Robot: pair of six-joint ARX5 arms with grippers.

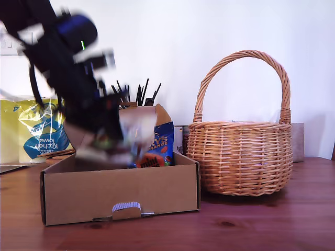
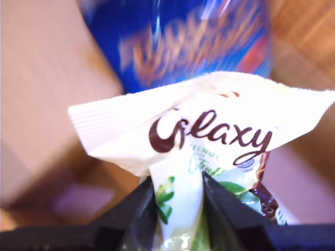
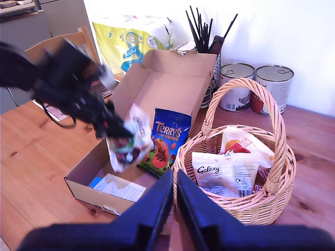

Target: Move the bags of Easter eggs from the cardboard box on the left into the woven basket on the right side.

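The first gripper (image 2: 177, 209) is clamped on a pale cream Galaxy pouch (image 2: 204, 130), its two dark jaws pinching the bag's gathered middle while the crimped top seam fans out free beyond them. In the exterior view the arm and pouch (image 1: 137, 133) are motion-blurred above the open cardboard box (image 1: 120, 193), the pouch hanging clear of the box walls. The blue Terry's Orange bag (image 3: 166, 138) leans upright inside the box against its far wall, just beside the lifted pouch. The woven basket (image 1: 238, 157) stands beside the box, close to it without clearly touching it, and holds another Galaxy pouch (image 3: 224, 173) with an orange-and-cream bag (image 3: 246, 144) behind it. The second gripper (image 3: 175, 193) hovers above the near rim of the basket with jaws nearly together and nothing between them.

Handling, judged: the pouch looks light, soft and crinkly, with loose contents that shift and a glossy film that may slide. A pinch just below the seam, or across the gathered body as here, seems soundest; the sag suggests it will swing in transit, and the basket's arched handle (image 1: 246, 68) must be cleared on the way in.
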